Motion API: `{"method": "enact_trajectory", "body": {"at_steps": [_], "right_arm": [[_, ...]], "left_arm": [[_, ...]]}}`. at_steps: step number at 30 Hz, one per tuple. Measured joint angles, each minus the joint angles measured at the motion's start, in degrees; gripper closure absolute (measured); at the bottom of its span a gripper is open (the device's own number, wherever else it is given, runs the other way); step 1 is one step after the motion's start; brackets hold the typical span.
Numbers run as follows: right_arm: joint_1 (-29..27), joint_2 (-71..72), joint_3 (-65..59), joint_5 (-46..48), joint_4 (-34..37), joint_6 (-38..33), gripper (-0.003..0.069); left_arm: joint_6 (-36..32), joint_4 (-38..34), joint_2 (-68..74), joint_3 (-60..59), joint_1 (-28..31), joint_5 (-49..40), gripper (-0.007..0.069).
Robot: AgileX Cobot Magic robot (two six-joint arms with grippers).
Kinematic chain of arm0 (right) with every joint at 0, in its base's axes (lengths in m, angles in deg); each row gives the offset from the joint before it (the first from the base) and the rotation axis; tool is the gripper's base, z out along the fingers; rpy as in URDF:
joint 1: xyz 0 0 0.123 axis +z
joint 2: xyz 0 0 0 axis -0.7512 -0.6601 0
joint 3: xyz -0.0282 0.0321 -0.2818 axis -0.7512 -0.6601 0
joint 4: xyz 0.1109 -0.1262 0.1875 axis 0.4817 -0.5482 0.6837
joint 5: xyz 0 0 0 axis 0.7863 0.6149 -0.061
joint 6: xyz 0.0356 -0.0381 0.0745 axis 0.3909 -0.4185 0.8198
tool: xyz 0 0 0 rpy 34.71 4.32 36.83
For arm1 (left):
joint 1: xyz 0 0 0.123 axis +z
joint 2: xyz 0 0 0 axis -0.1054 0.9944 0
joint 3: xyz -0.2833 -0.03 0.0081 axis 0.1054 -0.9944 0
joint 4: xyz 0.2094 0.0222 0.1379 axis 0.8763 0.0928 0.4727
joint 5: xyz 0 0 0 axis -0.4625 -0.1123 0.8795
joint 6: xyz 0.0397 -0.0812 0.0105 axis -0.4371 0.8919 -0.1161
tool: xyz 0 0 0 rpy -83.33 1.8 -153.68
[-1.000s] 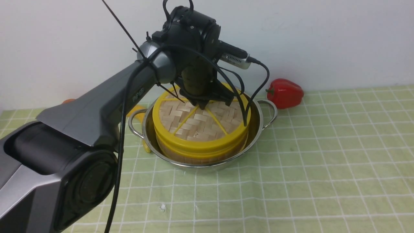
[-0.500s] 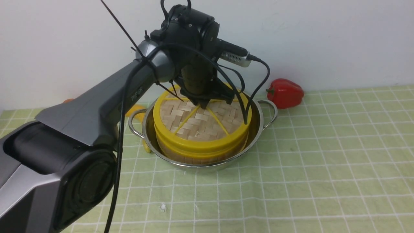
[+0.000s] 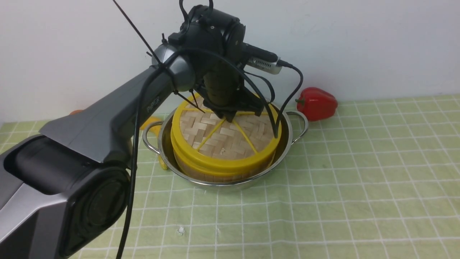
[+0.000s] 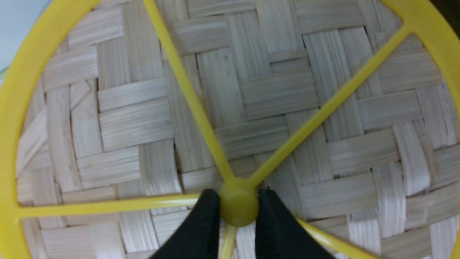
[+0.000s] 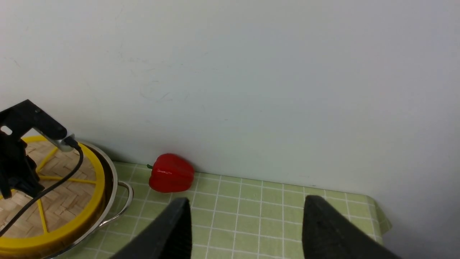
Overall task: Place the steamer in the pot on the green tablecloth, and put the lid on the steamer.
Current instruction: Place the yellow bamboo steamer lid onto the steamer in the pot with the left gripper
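Lid (image 3: 222,140): on the steamer (image 3: 219,177), inside the pot (image 3: 230,186), on the green tablecloth (image 3: 323,201) over the worktop, with 12 o'clock away from me.
Change: compared with the earlier frame, I have the lid slightly towards 4 o'clock, so more of the steamer's yellow rim shows from 7 to 8 o'clock; the pot has not moved.
Facing: woven face and spokes up towards me; visible spokes run from the hub to roughly 5, 7, 10 and 3 o'clock.
Long axis: none, the lid is round.
Left hand (image 4: 239,203): my fingertips are clamped on the yellow knob (image 4: 239,205) at the lid's hub.
Right hand (image 5: 248,223): my fingertips stand wide apart, nothing between them.
Red pepper (image 3: 317,104): near the pot, at its 2 o'clock.
Pot handles (image 3: 304,130): at 9 and 3 o'clock.
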Motion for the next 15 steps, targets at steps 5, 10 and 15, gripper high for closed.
{"method": "enact_trajectory", "body": {"at_steps": [5, 10, 15], "right_arm": [[0.0, 0.0, 0.0, 0.0, 0.0, 0.0, 0.0239], [0.0, 0.0, 0.0, 0.0, 0.0, 0.0, 0.0239], [0.0, 0.0, 0.0, 0.0, 0.0, 0.01, 0.0239]], "left_arm": [[0.0, 0.26, -0.25, 0.0, 0.0, -0.03, 0.0508], [0.47, 1.07, -0.52, 0.0, 0.0, 0.02, 0.0508], [0.79, 1.4, -0.59, 0.0, 0.0, 0.02, 0.0508]]}}
